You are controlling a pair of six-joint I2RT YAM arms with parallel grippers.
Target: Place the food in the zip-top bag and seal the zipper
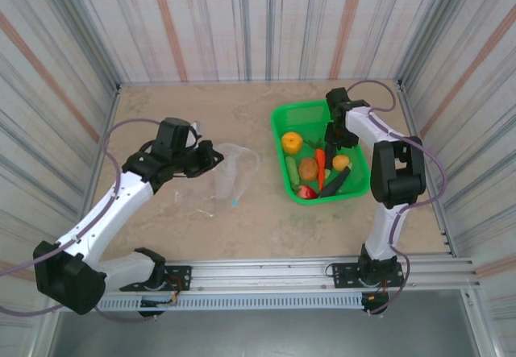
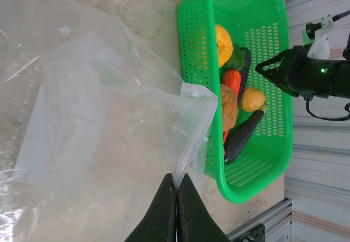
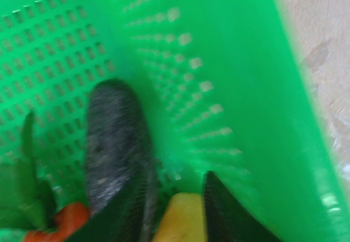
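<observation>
From above, the left gripper (image 1: 214,157) reaches to the left edge of the zip-top bag (image 1: 234,176), which lies crinkled on the surface (image 1: 177,228) to the left of the green basket (image 1: 279,120). The food is all in the basket: the orange (image 1: 292,142), the cucumber (image 1: 291,168), the potato (image 1: 308,168), the carrot (image 1: 320,166), the small yellow fruit (image 1: 341,162), the eggplant (image 1: 337,182) and the red fruit (image 1: 305,191). The right gripper (image 1: 338,138) hangs over the far right part of the basket, near the yellow fruit.

In the left wrist view, the jaws of the left gripper (image 2: 176,177) are clenched on the pale zipper (image 2: 188,153) at the mouth of the bag (image 2: 82,105). The mouth stands a little open and lifted, just beside the basket (image 2: 257,163). Inside the basket I see the orange (image 2: 223,44), the carrot (image 2: 231,81), the potato (image 2: 228,108), the yellow fruit (image 2: 252,99) and the eggplant (image 2: 240,138). The right gripper (image 2: 259,66) points toward the basket from the right side.

The right wrist view is blurred. The jaws of the right gripper (image 3: 176,184) are released and stand apart inside the basket (image 3: 235,78), with the yellow fruit (image 3: 183,220) between them. I cannot tell if they touch it. To the left there is a dark long piece (image 3: 112,138) and a bit of the carrot (image 3: 60,223).
</observation>
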